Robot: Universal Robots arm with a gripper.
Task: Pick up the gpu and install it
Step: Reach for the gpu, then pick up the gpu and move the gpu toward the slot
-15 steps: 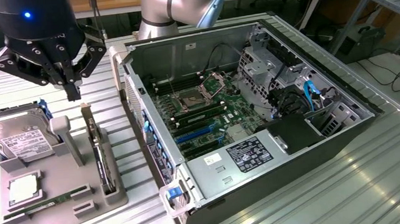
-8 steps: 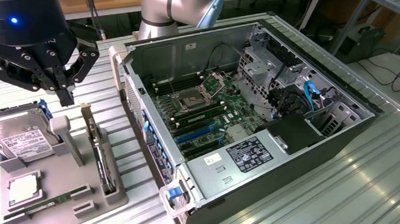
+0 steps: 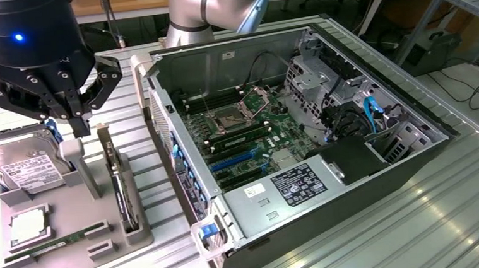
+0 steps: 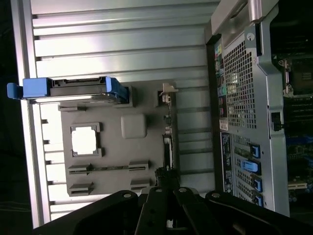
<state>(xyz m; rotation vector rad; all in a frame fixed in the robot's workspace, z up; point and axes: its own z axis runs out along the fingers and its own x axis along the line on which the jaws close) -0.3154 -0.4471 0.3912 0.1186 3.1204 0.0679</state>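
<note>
Claw (image 3: 79, 127) clenched, empty, near gpu (image 3: 118, 180) standing on edge in tray (image 3: 63, 206). Light, stiff, fragile imo, so grip board's top edge, not components.

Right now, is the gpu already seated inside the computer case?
No, the gpu stands on edge in the gray tray, outside the open computer case.

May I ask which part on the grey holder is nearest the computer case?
The gpu, along the holder edge beside the computer case; the others sit farther.
</note>
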